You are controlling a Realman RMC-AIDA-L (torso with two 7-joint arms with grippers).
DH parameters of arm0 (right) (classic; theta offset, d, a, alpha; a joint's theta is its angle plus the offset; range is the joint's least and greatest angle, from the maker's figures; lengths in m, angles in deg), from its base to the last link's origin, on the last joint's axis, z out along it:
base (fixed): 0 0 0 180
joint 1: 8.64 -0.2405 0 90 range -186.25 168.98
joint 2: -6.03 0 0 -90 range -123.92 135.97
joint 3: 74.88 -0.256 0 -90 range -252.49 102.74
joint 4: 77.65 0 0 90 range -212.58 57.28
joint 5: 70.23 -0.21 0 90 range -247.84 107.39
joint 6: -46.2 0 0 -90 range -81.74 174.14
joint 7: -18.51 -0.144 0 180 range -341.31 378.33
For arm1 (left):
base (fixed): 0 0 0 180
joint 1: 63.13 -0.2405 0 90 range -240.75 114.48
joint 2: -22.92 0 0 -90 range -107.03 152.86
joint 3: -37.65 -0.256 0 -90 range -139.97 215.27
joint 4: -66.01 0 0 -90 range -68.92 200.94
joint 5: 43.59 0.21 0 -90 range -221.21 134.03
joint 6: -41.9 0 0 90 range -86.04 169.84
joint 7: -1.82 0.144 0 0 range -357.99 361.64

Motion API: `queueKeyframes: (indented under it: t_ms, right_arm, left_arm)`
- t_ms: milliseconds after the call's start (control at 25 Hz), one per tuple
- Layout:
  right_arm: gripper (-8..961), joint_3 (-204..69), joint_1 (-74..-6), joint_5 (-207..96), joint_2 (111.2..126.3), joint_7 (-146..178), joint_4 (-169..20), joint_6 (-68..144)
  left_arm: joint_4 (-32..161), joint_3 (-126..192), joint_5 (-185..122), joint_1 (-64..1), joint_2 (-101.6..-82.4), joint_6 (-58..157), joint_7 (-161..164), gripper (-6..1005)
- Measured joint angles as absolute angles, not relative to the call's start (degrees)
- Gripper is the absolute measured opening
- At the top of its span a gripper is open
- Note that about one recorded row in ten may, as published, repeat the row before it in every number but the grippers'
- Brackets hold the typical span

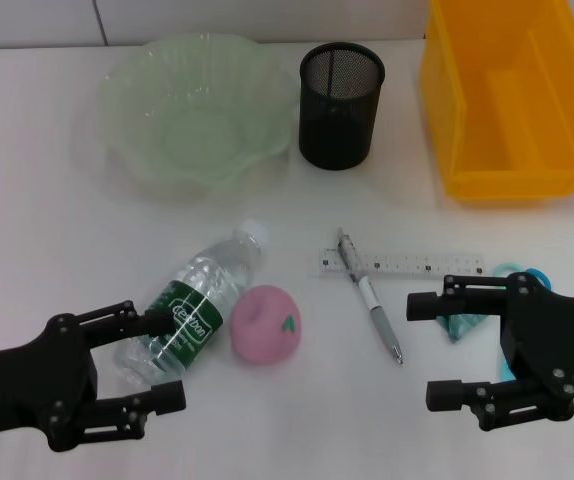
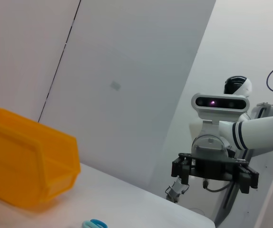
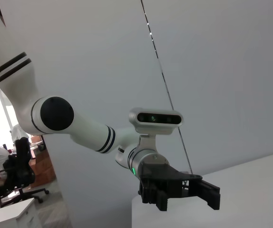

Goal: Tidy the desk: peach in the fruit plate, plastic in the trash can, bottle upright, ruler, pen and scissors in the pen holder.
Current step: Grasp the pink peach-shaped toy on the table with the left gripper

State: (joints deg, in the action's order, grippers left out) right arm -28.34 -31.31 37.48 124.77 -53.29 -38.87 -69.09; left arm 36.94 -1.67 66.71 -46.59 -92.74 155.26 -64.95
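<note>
Left gripper (image 1: 157,362): we see its fingers spread apart at the near left, flanking the base end of the bottle and gripping nothing.
Right gripper (image 1: 435,350): fingers released and empty at the near right, pointing toward the middle of the surface (image 1: 47,210).
Bottle (image 1: 195,304): lying on its side — long axis diagonal, white cap toward the far right, base toward us.
Peach (image 1: 266,323): just beside the bottle's right, leaf mark facing right.
Pen (image 1: 369,294): long axis runs from far left to near right, metal tip nearest us; its far end crosses the ruler.
Plastic (image 1: 460,326): crumpled scrap tucked behind the right gripper's upper finger.
Scissors (image 1: 523,270): the blue loops and part of the light-blue blade end show — the blades point toward us.
Ruler (image 1: 417,264): flat, long axis left to right.
Fruit plate (image 1: 127,85): far left.
Pen holder (image 1: 339,105): upright, between plate and bin.
Trash can (image 1: 445,120): far right.
</note>
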Motion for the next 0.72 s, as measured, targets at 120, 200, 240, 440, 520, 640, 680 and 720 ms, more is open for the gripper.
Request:
queueKeyframes:
  t_ms: [120,200,240,440,520,640,680,720]
  right_arm:
    - [789,-28.45,-31.31,37.48,124.75,-53.29,-38.8,-69.08]
    - [790,-28.57,-31.23,37.45,124.58,-53.29,-38.81,-68.97]
    - [790,-28.66,-31.06,37.41,124.45,-53.29,-38.85,-68.75]
    - [790,-31.01,-28.4,37.48,123.51,-53.16,-39.16,-67.51]
    - [790,-32.72,-26.7,37.58,123.03,-52.76,-39.22,-67.44]
    - [789,-35.68,-24.52,38.21,122.17,-52.26,-40.01,-67.33]
    - [789,-36.88,-23.86,38.62,121.83,-51.89,-40.51,-67.31]
    - [789,-38.11,-23.25,39.06,121.57,-51.57,-40.97,-67.3]
  left_arm:
    - [36.02,-1.77,66.71,-46.32,-92.74,155.32,-66.38,798]
    - [34.92,-1.86,66.71,-46.19,-92.84,155.41,-67.71,796]
    - [29.79,-2.52,66.71,-45.72,-93.57,155.51,-72.22,795]
    - [19.2,-4.49,68.4,-42.06,-95.0,154.5,-83.31,791]
    - [17.39,-4.88,69.37,-40.8,-95.25,154.4,-85.74,789]
    - [12.66,-7.92,73.21,-34.12,-95.62,153.2,-94.13,787]
    - [12.32,-8.7,73.65,-33.1,-95.64,152.72,-95.18,786]
    - [12.32,-8.7,73.65,-33.1,-95.64,152.72,-95.18,785]
